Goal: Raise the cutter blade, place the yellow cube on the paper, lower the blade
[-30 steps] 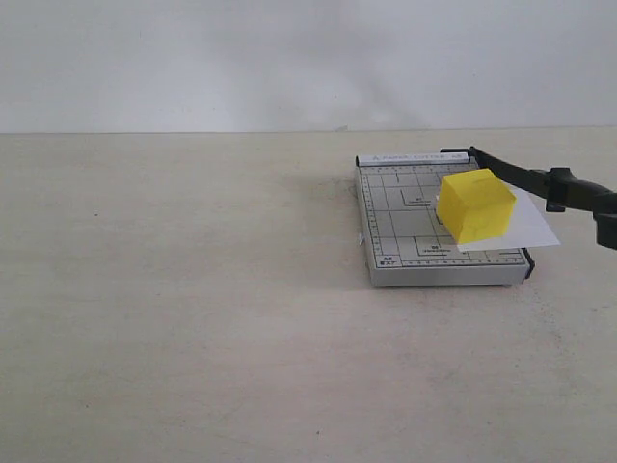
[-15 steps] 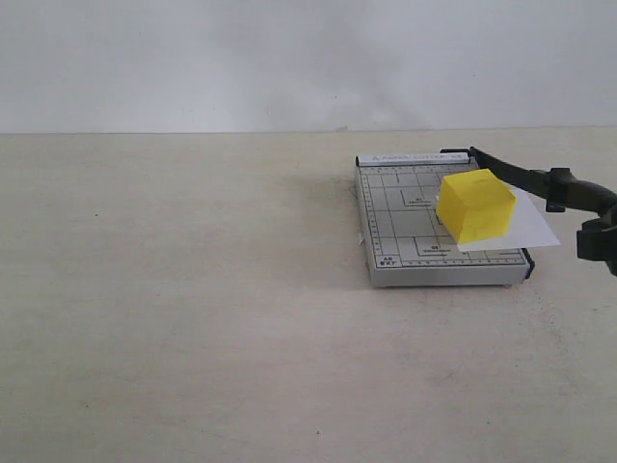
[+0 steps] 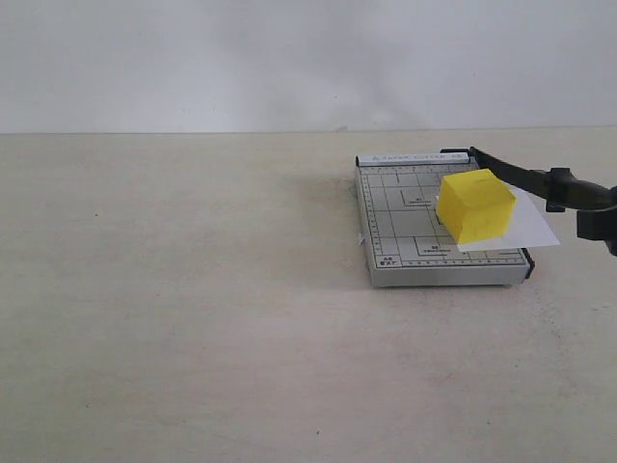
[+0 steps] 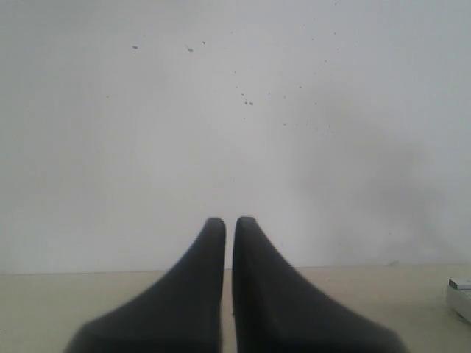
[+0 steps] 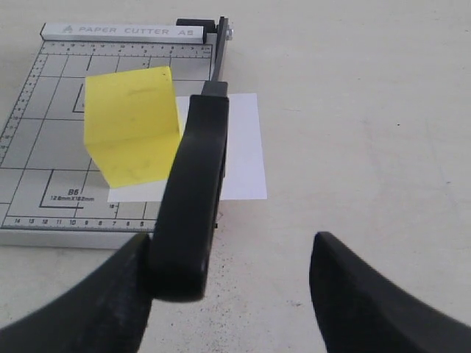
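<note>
Cutter blade (image 5: 193,184) raised, inside spread right hand (image 5: 232,266)

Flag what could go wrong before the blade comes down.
1. The cube sits close to the cutting edge of the base; the raised blade may strike it coming down and knock it off the paper.
2. The right gripper is open with the blade's handle at one side of its opening, off-centre; closing could shove the handle sideways or miss it.
3. The paper overhangs that edge, so the blade would likely slice it.
</note>
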Robot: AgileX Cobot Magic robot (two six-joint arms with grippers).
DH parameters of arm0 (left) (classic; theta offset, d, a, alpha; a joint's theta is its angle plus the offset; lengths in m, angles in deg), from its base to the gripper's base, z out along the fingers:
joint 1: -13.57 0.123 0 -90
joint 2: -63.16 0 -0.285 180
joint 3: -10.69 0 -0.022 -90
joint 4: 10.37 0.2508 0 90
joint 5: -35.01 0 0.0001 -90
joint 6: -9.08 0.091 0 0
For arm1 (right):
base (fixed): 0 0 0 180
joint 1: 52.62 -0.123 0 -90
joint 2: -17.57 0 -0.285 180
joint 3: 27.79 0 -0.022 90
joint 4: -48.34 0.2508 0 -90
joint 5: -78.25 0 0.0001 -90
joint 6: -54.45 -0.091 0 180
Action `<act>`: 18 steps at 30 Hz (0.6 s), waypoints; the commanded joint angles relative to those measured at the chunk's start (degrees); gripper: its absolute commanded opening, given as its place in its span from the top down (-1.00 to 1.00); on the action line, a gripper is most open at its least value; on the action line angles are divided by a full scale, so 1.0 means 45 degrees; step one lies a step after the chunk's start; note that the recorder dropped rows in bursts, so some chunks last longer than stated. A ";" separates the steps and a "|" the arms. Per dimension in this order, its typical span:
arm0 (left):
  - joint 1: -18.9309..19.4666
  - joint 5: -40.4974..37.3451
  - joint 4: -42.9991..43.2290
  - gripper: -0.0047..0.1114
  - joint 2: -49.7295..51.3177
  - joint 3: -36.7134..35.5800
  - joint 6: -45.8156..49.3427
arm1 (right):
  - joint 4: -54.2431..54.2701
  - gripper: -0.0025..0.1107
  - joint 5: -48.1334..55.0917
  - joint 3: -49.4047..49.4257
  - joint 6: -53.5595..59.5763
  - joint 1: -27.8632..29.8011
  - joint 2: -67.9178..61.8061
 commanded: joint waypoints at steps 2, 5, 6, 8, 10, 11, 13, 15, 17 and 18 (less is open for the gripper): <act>-0.0041 -0.0049 0.0004 0.84 -0.0045 -0.0040 0.0017 | 0.0078 -0.09 0.0027 -0.0075 0.0045 -0.0002 -0.0008; -0.0041 -0.0402 -0.0071 0.84 -0.0045 -0.0040 0.0017 | 0.0078 -0.09 0.0027 -0.0075 0.0045 -0.0002 -0.0008; -0.0041 -0.0720 -0.0475 0.84 -0.0045 -0.0040 0.0017 | 0.0078 -0.09 0.0027 -0.0075 0.0045 -0.0002 -0.0008; -0.0041 -0.1352 -0.3008 0.84 -0.0045 -0.0040 0.0017 | 0.0078 -0.09 -0.0004 -0.0075 0.0045 -0.0002 -0.0008; -0.0041 -0.2353 -0.6616 0.84 -0.0045 -0.0040 0.0017 | 0.0078 -0.09 -0.0035 -0.0075 0.0045 -0.0002 -0.0008; -0.0041 -0.2668 -0.7663 0.84 -0.0045 -0.0040 0.0017 | 0.0078 -0.09 -0.0035 -0.0075 0.0045 -0.0002 -0.0008; -0.0041 -0.3253 -0.9672 0.84 -0.0045 -0.0040 0.0017 | 0.0078 -0.09 -0.0081 -0.0075 0.0045 -0.0002 -0.0008; -0.0041 -0.3919 -1.1223 0.84 -0.0045 -0.0040 0.0017 | 0.0078 -0.09 -0.0181 -0.0075 0.0045 -0.0002 -0.0008; -0.0041 -0.5177 -1.2255 0.84 -0.0045 -0.0040 0.0017 | 0.0078 -0.09 -0.0208 -0.0075 0.0045 -0.0002 -0.0008; -0.0041 -0.5998 -1.2469 0.84 -0.0045 -0.0040 0.0039 | 0.0078 -0.09 -0.0244 -0.0075 0.0045 -0.0002 -0.0008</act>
